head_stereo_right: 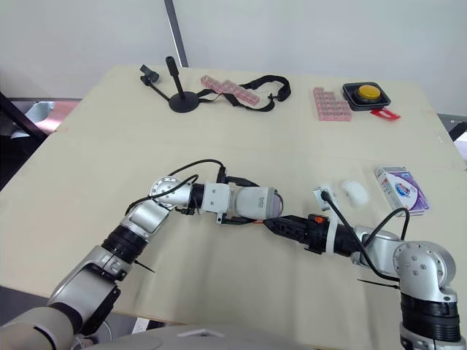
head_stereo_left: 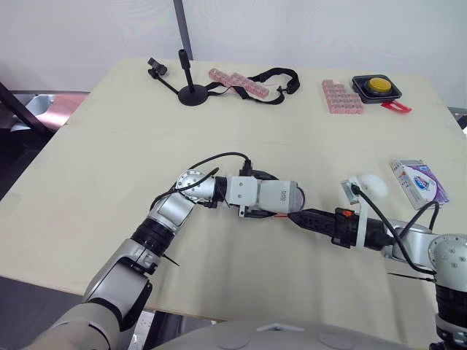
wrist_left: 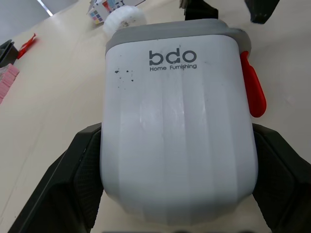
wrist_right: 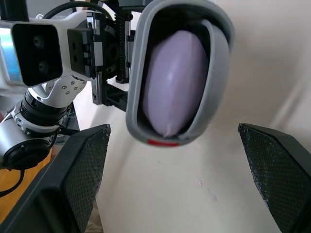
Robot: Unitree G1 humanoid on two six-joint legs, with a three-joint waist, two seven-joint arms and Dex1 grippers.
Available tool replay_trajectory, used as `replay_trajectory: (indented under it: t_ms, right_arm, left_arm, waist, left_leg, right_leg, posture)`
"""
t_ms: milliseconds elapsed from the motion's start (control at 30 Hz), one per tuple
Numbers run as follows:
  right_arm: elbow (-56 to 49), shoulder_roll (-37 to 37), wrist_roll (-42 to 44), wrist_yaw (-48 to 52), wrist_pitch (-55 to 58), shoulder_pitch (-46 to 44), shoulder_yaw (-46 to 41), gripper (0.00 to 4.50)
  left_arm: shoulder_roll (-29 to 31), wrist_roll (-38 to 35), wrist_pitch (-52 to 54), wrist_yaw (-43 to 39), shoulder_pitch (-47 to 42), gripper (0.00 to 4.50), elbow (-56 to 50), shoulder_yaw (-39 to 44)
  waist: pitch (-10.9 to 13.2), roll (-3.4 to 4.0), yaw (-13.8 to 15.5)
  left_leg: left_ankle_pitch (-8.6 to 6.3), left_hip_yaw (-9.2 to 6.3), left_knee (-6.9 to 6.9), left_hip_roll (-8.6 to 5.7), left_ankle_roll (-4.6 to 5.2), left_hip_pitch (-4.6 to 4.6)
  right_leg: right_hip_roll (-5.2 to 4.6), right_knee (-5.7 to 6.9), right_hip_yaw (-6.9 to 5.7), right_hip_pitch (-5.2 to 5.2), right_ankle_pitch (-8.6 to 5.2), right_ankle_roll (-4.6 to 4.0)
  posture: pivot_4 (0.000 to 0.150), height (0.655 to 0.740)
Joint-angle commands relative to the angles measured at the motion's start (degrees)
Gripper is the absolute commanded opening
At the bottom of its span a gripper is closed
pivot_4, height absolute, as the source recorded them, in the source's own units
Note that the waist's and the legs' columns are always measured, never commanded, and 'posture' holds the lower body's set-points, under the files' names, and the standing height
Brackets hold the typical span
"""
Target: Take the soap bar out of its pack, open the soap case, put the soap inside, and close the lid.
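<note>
Soap case [wrist_left: 177,121], lying sideways at counter [head_stereo_left: 109,168] centre, is clamped by the left end effector [head_stereo_left: 255,197]; the soap bar [wrist_right: 175,82] is seen inside its mouth. At 3 o'clock, the right end effector [head_stereo_left: 298,216] is spread wide, empty; the pack [head_stereo_left: 419,182] lies beyond.

We note the white, grey-rimmed soap case [head_stereo_left: 266,195] on its side mid-table, open-ended, lilac soap bar [wrist_right: 175,82] inside; the soap pack [head_stereo_left: 417,182] lies flat, well apart, rightward.
</note>
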Motion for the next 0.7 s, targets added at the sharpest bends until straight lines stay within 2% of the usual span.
replay_trajectory:
  t_ms: [33, 700]
  right_arm:
    - [0.4, 0.5, 1.4, -0.9, -1.2, -1.3, 0.3, 4.49]
    - [2.4, 3.4, 8.0, -6.4, -2.4, -3.6, 1.5, 4.49]
  left_arm:
    - [0.2, -1.8, -1.1, -0.5, -0.3, 3.47, -3.0, 0.6]
    - [0.9, -2.5, -1.3, -1.6, 0.3, 3.47, -4.5, 0.7]
  waist:
    - [0.0, 0.0, 0.0]
    - [0.0, 0.01, 0.0]
  left_leg:
    - [0.0, 0.0, 0.0, 0.0, 0.0, 0.0]
    - [0.0, 0.0, -0.01, -0.01, 0.0, -0.04]
  right_leg:
    - [0.0, 0.0, 0.0, 0.0, 0.0, 0.0]
    - [-0.02, 0.0, -0.05, -0.03, -0.01, 0.02]
  posture:
    - [0.15, 0.7343]
    - [0.15, 0.7343]
